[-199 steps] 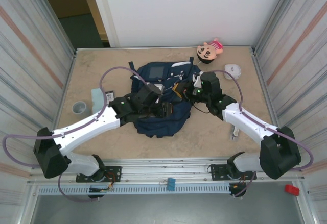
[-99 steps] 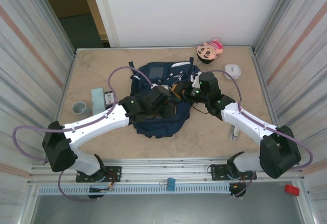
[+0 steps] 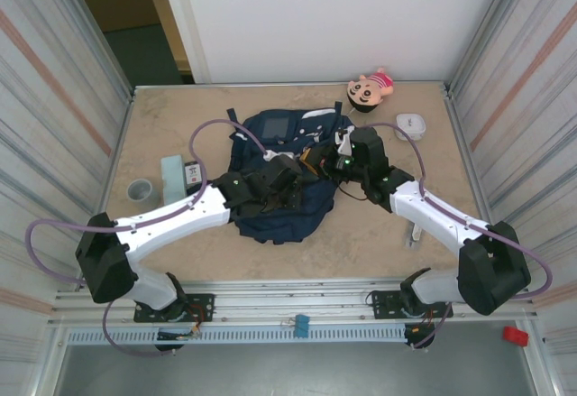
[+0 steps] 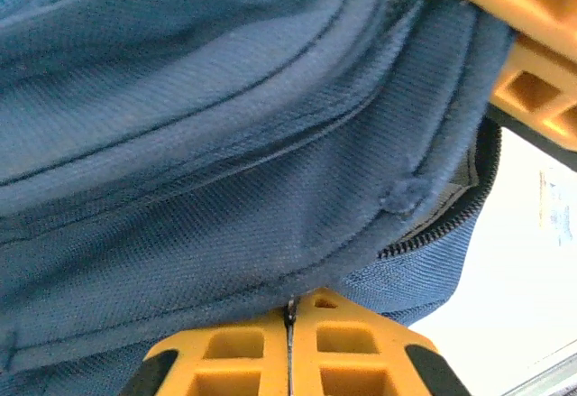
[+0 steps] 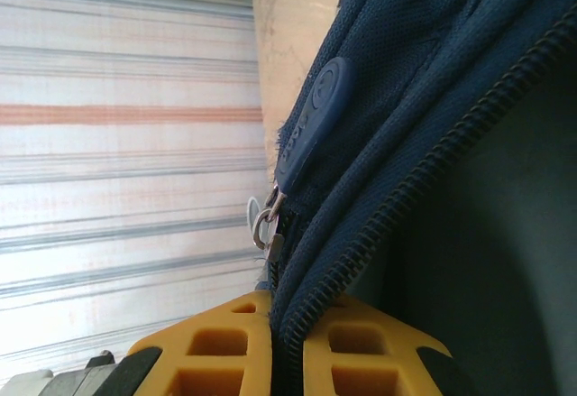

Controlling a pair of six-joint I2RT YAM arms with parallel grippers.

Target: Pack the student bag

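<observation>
The student bag (image 3: 275, 207), navy blue with white patches, lies mid-table. My left gripper (image 3: 287, 185) is over the bag's middle; in its wrist view the yellow jaws are shut together with a fold of the bag's blue cloth (image 4: 225, 188) pinched at the tips (image 4: 290, 309). My right gripper (image 3: 321, 160) is at the bag's right side, shut on the zipper edge (image 5: 379, 234) of the opening, with zipper teeth running down between the fingers (image 5: 287, 337). A rubbery blue zip pull (image 5: 311, 125) hangs just above them. The right gripper's orange fingers (image 4: 532, 80) also show in the left wrist view.
A doll (image 3: 370, 89) lies at the back right and a white device (image 3: 411, 125) near it. A pale blue box (image 3: 171, 176), a small black item (image 3: 192, 177) and a grey ring (image 3: 140, 189) sit at the left. A white object (image 3: 413, 232) lies by the right arm. Ribbed walls close both sides.
My left arm has moved down a little over the bag, and its jaws have closed. The right arm has held still.
</observation>
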